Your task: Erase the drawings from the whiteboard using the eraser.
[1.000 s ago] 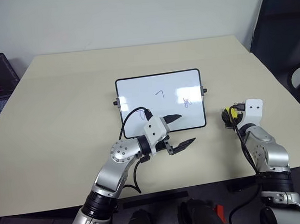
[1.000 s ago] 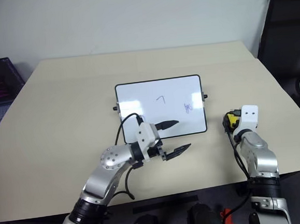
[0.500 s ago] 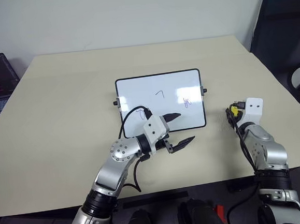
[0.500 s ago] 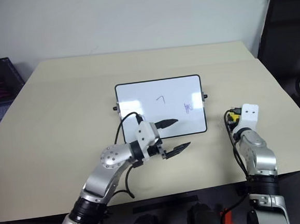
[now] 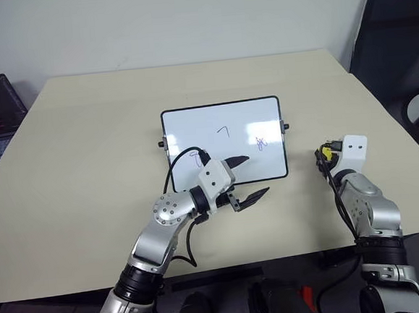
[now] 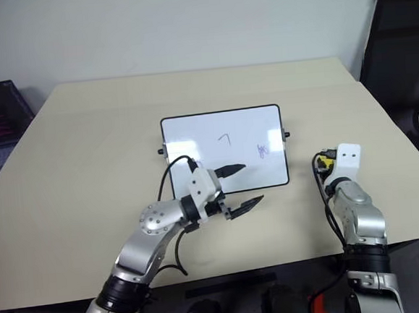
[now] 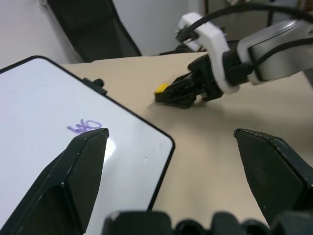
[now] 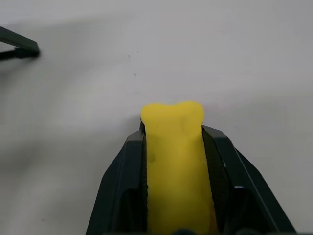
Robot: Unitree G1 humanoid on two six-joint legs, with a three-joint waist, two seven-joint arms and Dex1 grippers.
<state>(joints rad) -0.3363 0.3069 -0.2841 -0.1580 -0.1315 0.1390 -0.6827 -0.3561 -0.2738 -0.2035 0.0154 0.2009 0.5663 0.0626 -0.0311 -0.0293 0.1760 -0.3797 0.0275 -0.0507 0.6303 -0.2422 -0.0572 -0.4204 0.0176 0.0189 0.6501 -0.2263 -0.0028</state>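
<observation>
Eraser (image 8: 173, 147): yellow block pinched between the closed fingers of the right gripper (image 7: 183, 93), its front end sticking out past the fingertips; judged held this way so the free end can be pressed flat on the board.
Right gripper: low over the bench (image 5: 84, 137), clamped on the eraser, the whiteboard (image 5: 221, 123) off to its left and apart from it.
Left gripper (image 5: 242, 178): fingers spread wide, nothing between them; it hangs at the board's near right corner, one finger over the white face, the other over bare bench, likely placed to steady the board while wiping.
Whiteboard: flat on the bench, ahead of the left gripper, black knob at each short side.
Drawings: all three unwiped; "7"-like tick (image 5: 223, 131) mid-board, purple squiggle (image 7: 87, 127) close to the left gripper's finger, dark loop (image 5: 197, 158) just behind that gripper's wrist.
Writing: no brand or label legible; the tick reads roughly as a 7, the other two marks as scribble.
</observation>
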